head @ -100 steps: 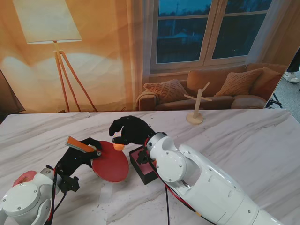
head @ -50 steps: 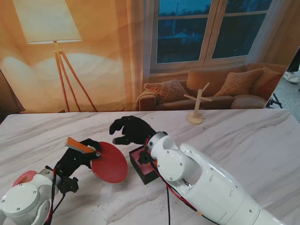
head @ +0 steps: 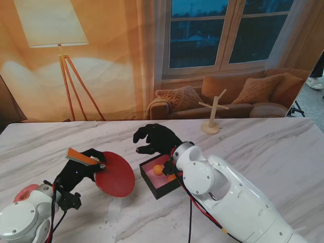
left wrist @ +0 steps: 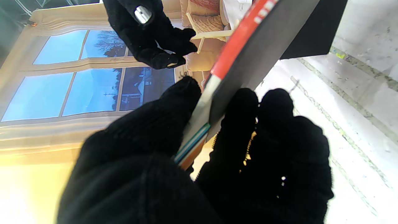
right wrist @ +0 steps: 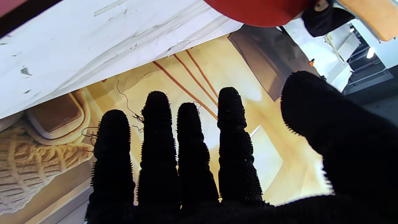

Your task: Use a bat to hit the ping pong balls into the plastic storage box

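Left hand: my left hand (head: 81, 168) is wrapped tight around the handle of the bat (head: 115, 174), thumb on one face and fingers (left wrist: 273, 130) on the other.
Bat: its red face is turned up and tilted, the blade held just left of the plastic storage box (head: 158, 185); I cannot tell whether its edge touches the marble table (head: 263, 147).
Right hand: my right hand (head: 158, 138) hovers over the far edge of the box with its fingers (right wrist: 157, 137) spread and slightly curled, holding nothing.
Ping pong ball: one orange ping pong ball (head: 159, 169) lies inside the box on its pink floor, near the middle.
Box: dark-walled, open-topped, sitting on the table between my two arms, close to my right wrist.
Beyond: a small wooden stand (head: 212, 113) is upright at the far edge of the table.
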